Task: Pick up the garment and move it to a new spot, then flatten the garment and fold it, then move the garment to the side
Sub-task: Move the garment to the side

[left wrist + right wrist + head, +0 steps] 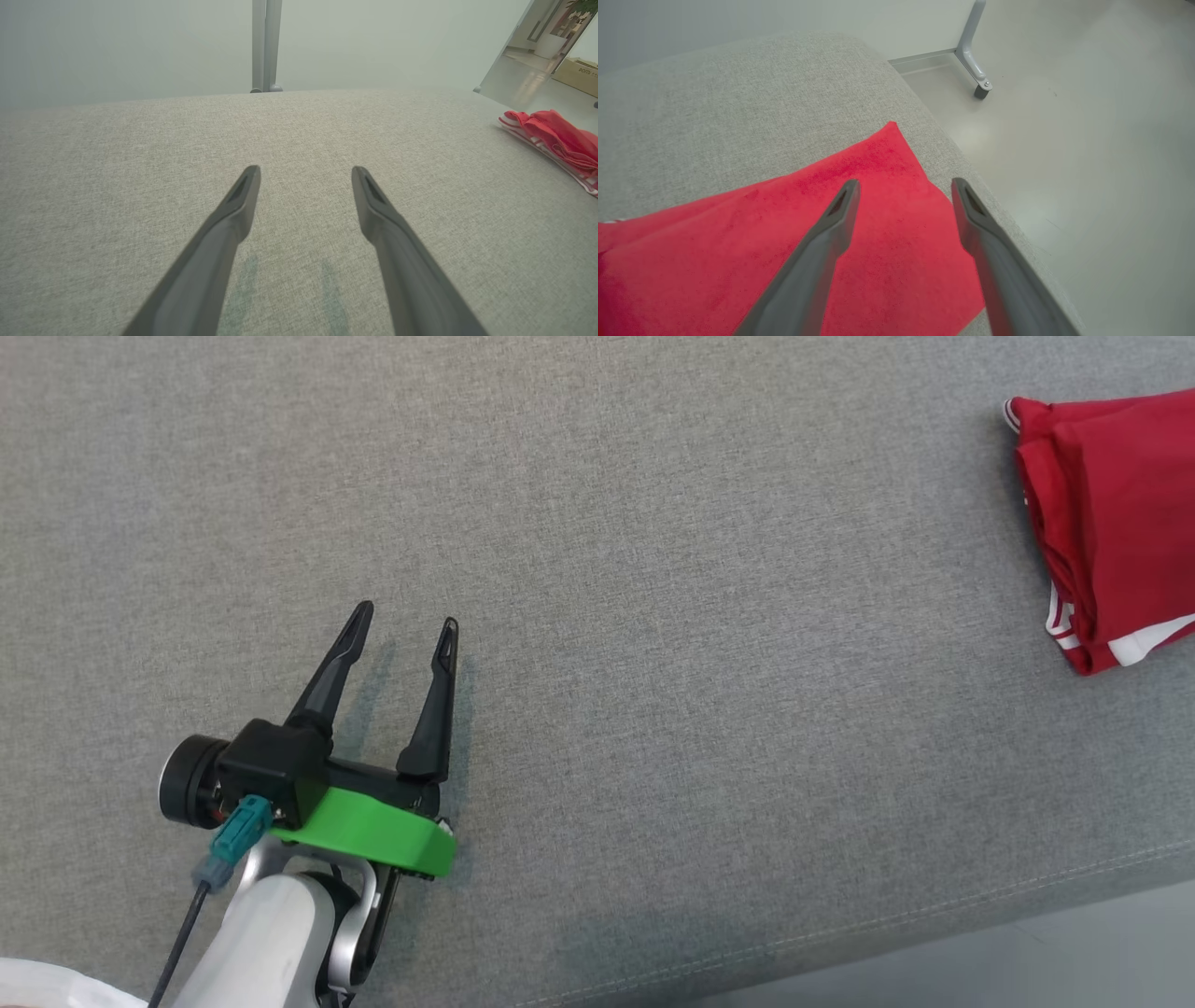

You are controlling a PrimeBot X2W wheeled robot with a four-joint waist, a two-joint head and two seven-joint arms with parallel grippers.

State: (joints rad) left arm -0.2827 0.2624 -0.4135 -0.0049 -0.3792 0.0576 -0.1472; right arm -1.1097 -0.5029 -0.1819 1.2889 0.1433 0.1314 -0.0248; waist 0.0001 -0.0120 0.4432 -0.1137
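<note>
Garment [1111, 513], red, folded, white-striped edge, on grey woven upholstery [653, 616], left jaws spread, right jaws spread

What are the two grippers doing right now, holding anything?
Left gripper: open, empty, over the grey fabric surface.
Right gripper: open, above the folded red cloth garment, gripping nothing.
</note>
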